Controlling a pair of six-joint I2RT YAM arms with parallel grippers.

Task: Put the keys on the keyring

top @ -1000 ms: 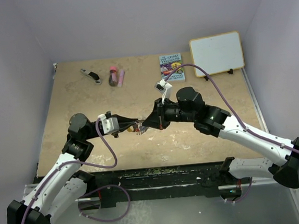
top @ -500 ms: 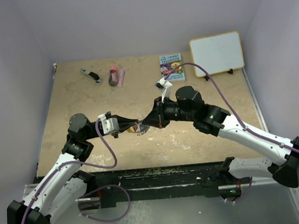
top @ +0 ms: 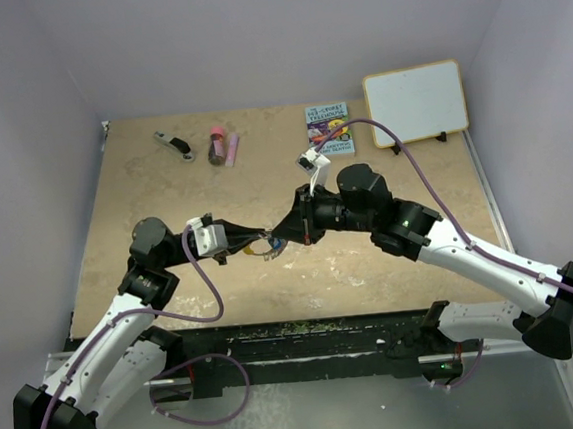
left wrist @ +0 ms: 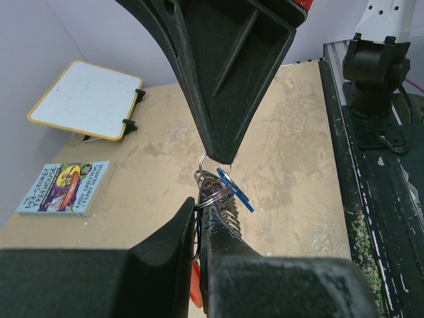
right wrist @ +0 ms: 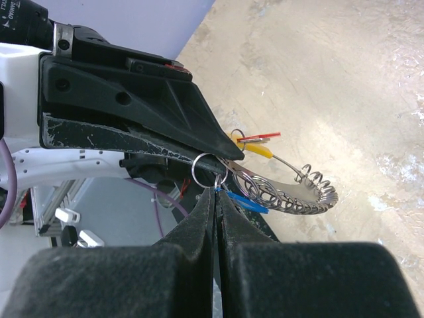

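The two grippers meet tip to tip above the middle of the table. My left gripper (top: 252, 243) (left wrist: 198, 207) is shut on the wire of the keyring (right wrist: 301, 199), a silvery coiled hoop with a yellow section (right wrist: 256, 150). The red key (right wrist: 260, 137) hangs on it by the yellow part, and shows below the left fingers (left wrist: 195, 291). My right gripper (top: 280, 237) (right wrist: 215, 192) is shut on the blue key (right wrist: 246, 203) (left wrist: 236, 192) at its small split ring (right wrist: 208, 170), right against the keyring's coils (left wrist: 212, 185).
At the back of the table lie a black-and-silver tool (top: 174, 144), a dark red tube (top: 218, 145), a small book (top: 329, 128) and a whiteboard (top: 415, 101). The black front rail (top: 297, 336) runs along the near edge.
The right wrist has edged slightly towards the left gripper. Both grips hold as before, and the ring stays between the tips.
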